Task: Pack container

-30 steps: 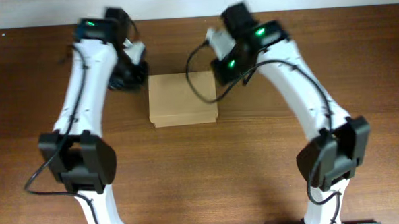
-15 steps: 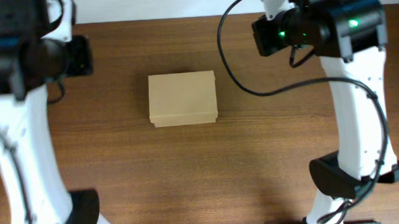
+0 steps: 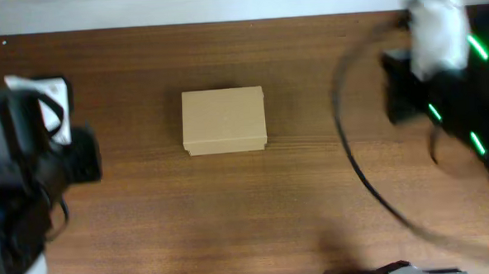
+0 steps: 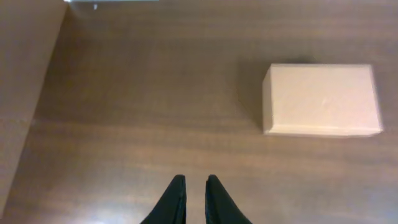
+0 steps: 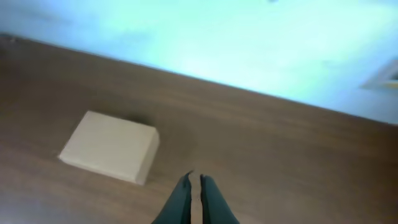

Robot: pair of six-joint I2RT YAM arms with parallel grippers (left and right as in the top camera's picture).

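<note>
The container (image 3: pixel 224 120), a plain tan cardboard box with its lid down, lies alone on the wooden table (image 3: pixel 232 220). In the left wrist view the container (image 4: pixel 320 99) sits far ahead to the right, and my left gripper (image 4: pixel 194 179) hangs high over bare wood, its fingers a narrow gap apart with nothing between them. In the right wrist view the container (image 5: pixel 109 146) lies ahead to the left, and my right gripper (image 5: pixel 195 177) is shut and empty, well above the table. From overhead, the left arm (image 3: pixel 31 163) and right arm (image 3: pixel 440 71) loom blurred at the sides.
A pale wall (image 3: pixel 222 4) runs along the table's far edge. The table's left edge (image 4: pixel 46 93) shows in the left wrist view. A black cable (image 3: pixel 371 189) loops from the right arm over the right side of the table.
Both arms have swung outward from beside the container and risen toward the overhead camera. The left fingers have parted a little. The container has not moved.
</note>
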